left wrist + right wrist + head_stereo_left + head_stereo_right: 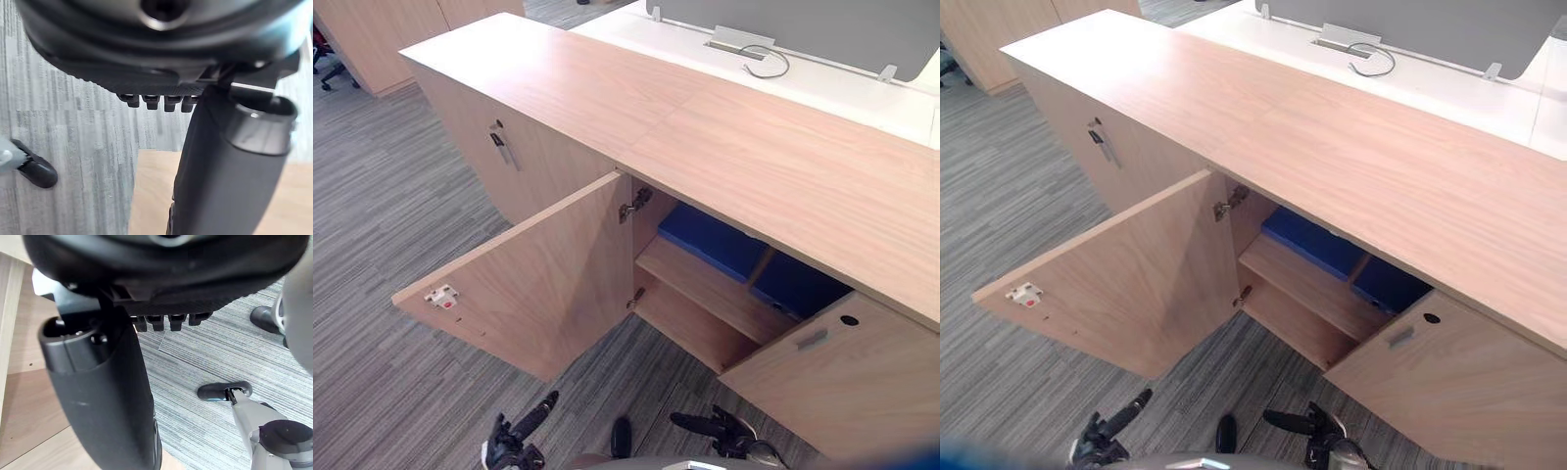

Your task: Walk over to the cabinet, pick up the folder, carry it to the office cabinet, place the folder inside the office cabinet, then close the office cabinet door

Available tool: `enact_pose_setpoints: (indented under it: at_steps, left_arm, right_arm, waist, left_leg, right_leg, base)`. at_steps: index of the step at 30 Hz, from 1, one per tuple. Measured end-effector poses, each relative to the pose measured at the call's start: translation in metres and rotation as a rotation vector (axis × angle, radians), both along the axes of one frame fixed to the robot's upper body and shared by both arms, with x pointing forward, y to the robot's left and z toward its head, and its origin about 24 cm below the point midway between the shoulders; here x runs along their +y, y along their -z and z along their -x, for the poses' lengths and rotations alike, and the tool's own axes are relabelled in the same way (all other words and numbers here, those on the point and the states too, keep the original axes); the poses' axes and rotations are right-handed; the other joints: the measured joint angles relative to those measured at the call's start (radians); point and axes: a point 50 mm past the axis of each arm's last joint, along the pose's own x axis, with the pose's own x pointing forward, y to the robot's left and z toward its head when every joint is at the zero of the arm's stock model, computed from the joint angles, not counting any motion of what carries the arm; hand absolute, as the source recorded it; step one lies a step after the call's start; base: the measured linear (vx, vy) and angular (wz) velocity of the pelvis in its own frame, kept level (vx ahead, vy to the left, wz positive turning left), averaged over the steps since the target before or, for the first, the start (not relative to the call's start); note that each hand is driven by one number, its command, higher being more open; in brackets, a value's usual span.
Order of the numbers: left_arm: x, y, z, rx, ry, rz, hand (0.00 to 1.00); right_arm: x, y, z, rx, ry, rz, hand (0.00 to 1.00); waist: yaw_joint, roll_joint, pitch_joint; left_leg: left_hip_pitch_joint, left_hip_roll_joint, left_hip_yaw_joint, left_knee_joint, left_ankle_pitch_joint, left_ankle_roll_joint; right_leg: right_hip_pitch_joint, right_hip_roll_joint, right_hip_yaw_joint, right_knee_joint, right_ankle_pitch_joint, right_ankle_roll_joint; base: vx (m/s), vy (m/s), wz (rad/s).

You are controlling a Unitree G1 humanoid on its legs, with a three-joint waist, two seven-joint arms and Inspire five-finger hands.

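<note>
Both hands hang low in front of the cabinet, relaxed and holding nothing. The left hand (512,439) has a dark finger pointing up toward the open door. The right hand (717,431) has one finger pointing across toward the left hand. Beneath them lies grey striped carpet (382,235).

Just beyond the hands, the cabinet's left door (538,284) is swung wide open. A small white catch (441,296) with a red dot sits at its top outer corner. The right door (847,382) is closed, flush with the cabinet front, with a slim handle (812,339) and a round hole (849,320) near its top.

Between the doors, the blue folder (710,240) lies flat on the upper shelf (705,289), under the long wooden cabinet top (705,127). Another blue piece (798,284) lies beside it; I cannot tell whether it is separate.

Further left, a closed door carries a metal handle (502,147). Behind the cabinet, a white table (822,83) holds a looped cable (769,62).
</note>
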Motion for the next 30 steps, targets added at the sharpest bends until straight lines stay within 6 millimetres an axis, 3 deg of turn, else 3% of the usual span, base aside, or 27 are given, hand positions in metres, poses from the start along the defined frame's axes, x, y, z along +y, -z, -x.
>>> enact_pose_setpoints:
  at_steps: [4,8,16,22,24,30]
  left_arm:
    - [0.028,-0.021,-0.009,-0.113,-0.137,-0.077,1.0]
    - [0.049,-0.035,-0.014,-0.174,-0.204,-0.15,1.0]
    - [0.072,-0.051,-0.022,-0.217,-0.119,-0.232,1.0]
    - [0.105,-0.08,-0.046,-0.266,-0.006,-0.357,1.0]
    - [0.121,-0.092,-0.047,-0.258,0.015,-0.416,1.0]
    - [0.146,-0.122,-0.065,-0.295,0.066,-0.518,1.0]
  right_arm:
    - [-0.003,0.0,0.001,-0.004,-0.002,0.005,1.0]
    - [-0.01,-0.001,0.003,-0.014,0.012,0.013,1.0]
    - [-0.014,0.002,0.019,0.026,0.004,0.025,1.0]
    - [-0.009,-0.002,0.001,-0.025,-0.035,0.012,1.0]
    - [-0.007,-0.005,-0.008,-0.058,-0.065,0.013,1.0]
    - [-0.008,-0.004,-0.004,-0.045,-0.082,0.02,1.0]
  waist:
    - [0.001,0.004,0.004]
    - [0.0,0.005,0.008]
    - [0.0,-0.043,-0.001]
    - [0.003,-0.042,-0.001]
    - [0.004,-0.04,0.0]
    - [0.01,-0.028,0.007]
  left_leg:
    - [-0.01,-0.004,0.02,0.0,-0.012,0.003]
    - [-0.014,-0.019,0.064,0.0,-0.017,0.012]
    - [-0.001,-0.019,0.079,0.001,-0.022,0.045]
    - [0.029,0.01,0.096,0.004,-0.032,0.033]
    - [0.038,0.03,0.112,0.005,-0.037,0.024]
    - [0.048,0.061,0.134,0.002,-0.035,0.003]
  right_leg:
    - [-0.008,0.0,0.0,-0.021,-0.024,-0.031]
    - [-0.009,-0.015,-0.002,-0.045,-0.062,-0.02]
    - [-0.001,-0.017,0.013,-0.042,-0.057,-0.04]
    - [0.006,-0.006,0.063,-0.009,-0.034,-0.049]
    - [0.007,0.007,0.08,-0.011,-0.022,-0.035]
    - [0.005,0.03,0.104,-0.013,-0.02,-0.032]
  base:
    - [-0.08,-0.007,-0.17]
    - [-0.07,-0.01,-0.19]
    - [0.07,-0.02,-0.01]
    - [0.07,-0.029,-0.03]
    - [0.01,-0.054,-0.25]
    - [-0.02,-0.06,-0.15]
